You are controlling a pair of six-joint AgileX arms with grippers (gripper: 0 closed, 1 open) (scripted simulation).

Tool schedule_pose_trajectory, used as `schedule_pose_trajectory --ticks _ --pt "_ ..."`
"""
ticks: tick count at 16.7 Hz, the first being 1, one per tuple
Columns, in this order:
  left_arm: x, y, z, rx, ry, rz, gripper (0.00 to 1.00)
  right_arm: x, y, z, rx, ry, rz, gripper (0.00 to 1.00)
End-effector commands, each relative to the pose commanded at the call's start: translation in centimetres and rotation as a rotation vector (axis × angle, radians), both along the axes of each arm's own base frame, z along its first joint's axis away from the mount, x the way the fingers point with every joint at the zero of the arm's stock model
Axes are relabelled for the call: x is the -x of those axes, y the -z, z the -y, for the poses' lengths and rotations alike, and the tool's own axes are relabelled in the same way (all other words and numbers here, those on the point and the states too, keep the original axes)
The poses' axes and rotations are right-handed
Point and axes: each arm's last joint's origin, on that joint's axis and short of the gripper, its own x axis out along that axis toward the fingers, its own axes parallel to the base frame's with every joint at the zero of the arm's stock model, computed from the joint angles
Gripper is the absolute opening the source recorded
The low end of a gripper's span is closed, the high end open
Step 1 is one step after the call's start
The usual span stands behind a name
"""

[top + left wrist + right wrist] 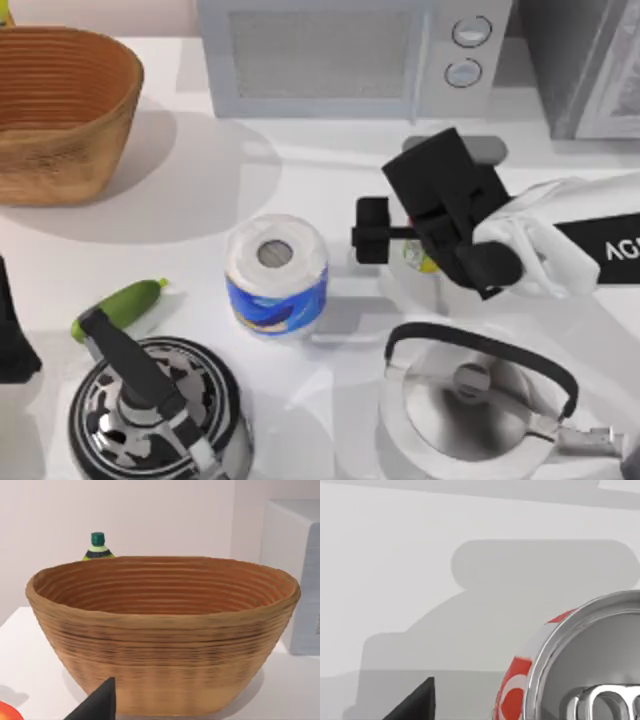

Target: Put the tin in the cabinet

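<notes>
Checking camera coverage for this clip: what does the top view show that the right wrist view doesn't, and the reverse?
Top view alone: the paper roll, two kettles, one patterned and one plain silver, the woven basket, a green vegetable, the microwave-like appliance, and the right gripper hanging over the tin, which peeks out as a yellow-green sliver. The left arm sits at the table's left edge.

Right wrist view alone: the tin's silver top with pull tab and its red label, close up.

Shared: the tin and the white table.
</notes>
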Motion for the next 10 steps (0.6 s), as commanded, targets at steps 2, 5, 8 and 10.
schedule_pose_trajectory --ticks 2,5,8,10 --pt "0.0 0.0 0.0 0.000 0.000 0.000 1.00 -0.8 1.1 -0.2 -0.001 -0.001 0.000 1.00" --pt "0.0 0.0 0.0 0.000 0.000 0.000 1.00 -1.2 1.8 -0.4 -0.001 -0.003 0.000 1.00" --pt "0.0 0.0 0.0 0.000 0.000 0.000 1.00 -1.2 1.8 -0.4 -0.001 -0.003 0.000 1.00" --pt "0.0 0.0 0.0 0.000 0.000 0.000 1.00 -1.2 1.8 -0.4 -0.001 -0.003 0.000 0.85"
